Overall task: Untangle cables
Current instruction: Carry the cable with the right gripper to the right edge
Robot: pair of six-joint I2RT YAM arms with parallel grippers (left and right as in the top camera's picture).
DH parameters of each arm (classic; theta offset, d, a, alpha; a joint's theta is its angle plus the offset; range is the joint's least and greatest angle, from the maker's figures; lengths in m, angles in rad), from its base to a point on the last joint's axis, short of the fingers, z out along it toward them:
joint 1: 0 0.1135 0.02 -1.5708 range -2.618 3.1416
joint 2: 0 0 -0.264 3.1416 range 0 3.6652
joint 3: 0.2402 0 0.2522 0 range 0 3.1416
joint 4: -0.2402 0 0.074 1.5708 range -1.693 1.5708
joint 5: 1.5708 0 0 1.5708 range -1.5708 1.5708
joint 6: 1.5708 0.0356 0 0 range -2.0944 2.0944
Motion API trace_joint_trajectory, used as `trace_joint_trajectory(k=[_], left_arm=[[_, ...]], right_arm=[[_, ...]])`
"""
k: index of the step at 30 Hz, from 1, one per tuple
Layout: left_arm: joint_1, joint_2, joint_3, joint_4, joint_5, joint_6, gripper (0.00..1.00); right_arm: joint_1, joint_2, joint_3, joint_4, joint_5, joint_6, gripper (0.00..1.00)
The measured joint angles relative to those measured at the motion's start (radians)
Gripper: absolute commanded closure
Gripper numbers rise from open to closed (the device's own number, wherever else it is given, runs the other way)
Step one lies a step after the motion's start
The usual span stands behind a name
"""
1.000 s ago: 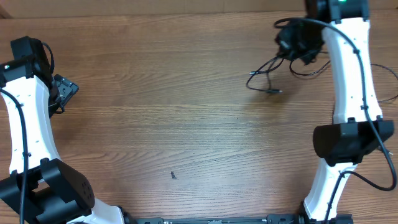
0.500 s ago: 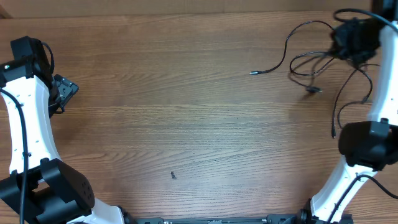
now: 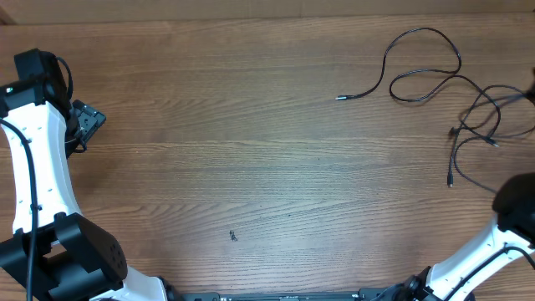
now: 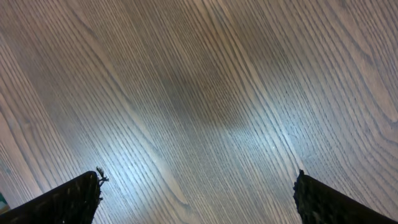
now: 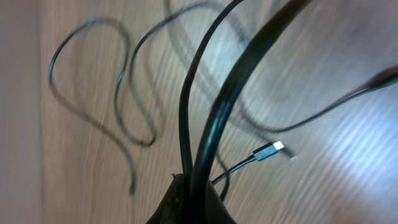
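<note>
Overhead, cables: thin black flexible cables with small plug ends (image 3: 418, 32) lie on the far right part of the brown wood-grain bench (image 3: 251, 125). One strand loops away toward the middle and ends in a free plug (image 3: 338, 98). The rest crosses over itself in a loose knot (image 3: 472, 125) near the right edge.
Overhead, arms: the white-and-black right arm (image 3: 514, 205) shows only its lower part, and its wrist is out of frame past the right edge. The left fingers (image 3: 90, 117) sit at the far left, well apart from every strand.
Left wrist, fingers: spread wide, with nothing between them but bare wood grain.
Right wrist, fingers: the right fingers (image 5: 183, 208) are pressed together on two or three black strands, which rise from the pinch and fan out over the bench. A metal-tipped plug (image 5: 272, 149) lies just beside them, and slack loops rest further off.
Deciding relation: the bundle runs from the right fingers leftward toward the middle of the bench, its long axis roughly left to right.
Nearer arm: the right, which already has the cables clamped. The left would probably have to cross the bench to pin the free plug end.
</note>
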Motion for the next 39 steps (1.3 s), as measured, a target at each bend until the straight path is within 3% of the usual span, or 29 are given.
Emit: trace_joint_trajectory(k=[16, 20, 28, 32, 34, 36, 38, 39], left_arm=[[0.000, 0.000, 0.000, 0.000, 0.000, 0.000, 0.00], [0.000, 0.000, 0.000, 0.000, 0.000, 0.000, 0.00], [0.000, 0.000, 0.000, 0.000, 0.000, 0.000, 0.01], [0.000, 0.000, 0.000, 0.000, 0.000, 0.000, 0.00], [0.000, 0.000, 0.000, 0.000, 0.000, 0.000, 0.00], [0.000, 0.000, 0.000, 0.000, 0.000, 0.000, 0.00], [0.000, 0.000, 0.000, 0.000, 0.000, 0.000, 0.01], [0.000, 0.000, 0.000, 0.000, 0.000, 0.000, 0.00]], right_arm=[[-0.311, -0.007, -0.050, 0.000, 0.124, -0.201, 0.93], [-0.346, -0.009, -0.119, 0.012, 0.135, -0.209, 0.83], [-0.354, -0.010, -0.287, 0.122, 0.159, -0.220, 0.87], [-0.354, -0.010, -0.318, 0.138, 0.160, -0.222, 0.75], [-0.354, -0.010, -0.318, 0.140, 0.161, -0.225, 0.64], [-0.355, -0.010, -0.318, 0.136, 0.159, -0.226, 0.44], [-0.354, -0.010, -0.319, 0.128, 0.156, -0.224, 0.00], [-0.354, -0.010, -0.319, 0.126, 0.153, -0.222, 0.00]])
